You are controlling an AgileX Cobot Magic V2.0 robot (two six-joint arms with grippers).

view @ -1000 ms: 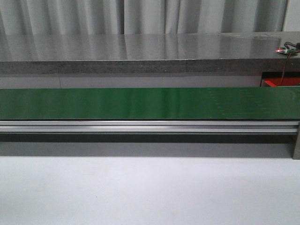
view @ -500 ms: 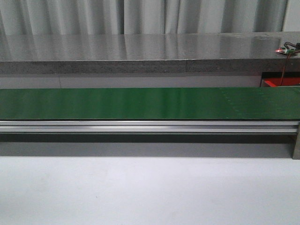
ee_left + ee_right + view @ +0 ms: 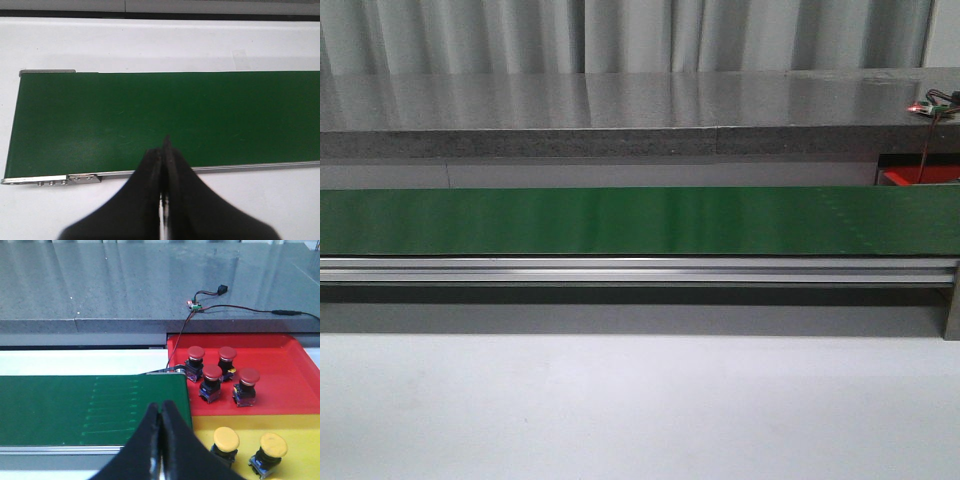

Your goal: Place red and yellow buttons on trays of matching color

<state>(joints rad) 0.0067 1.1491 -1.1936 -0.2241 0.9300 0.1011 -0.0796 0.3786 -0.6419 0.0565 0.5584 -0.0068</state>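
Several red buttons (image 3: 211, 375) stand on the red tray (image 3: 285, 357) in the right wrist view. Two yellow buttons (image 3: 226, 439) stand on the yellow tray (image 3: 300, 427) beside it. My right gripper (image 3: 160, 408) is shut and empty over the end of the green belt (image 3: 90, 407), just short of the trays. In the left wrist view my left gripper (image 3: 164, 145) is shut and empty above the near edge of the green belt (image 3: 165, 110), which carries nothing. A corner of the red tray (image 3: 918, 176) shows in the front view; neither gripper does.
The green conveyor belt (image 3: 640, 220) runs across the front view on an aluminium rail (image 3: 640, 270). Behind it is a grey stone ledge (image 3: 620, 115). A small circuit board with wires (image 3: 196, 306) lies on the ledge above the red tray. White table (image 3: 640, 410) lies in front.
The faint light markings on the belt at the right still show. My right gripper has moved.
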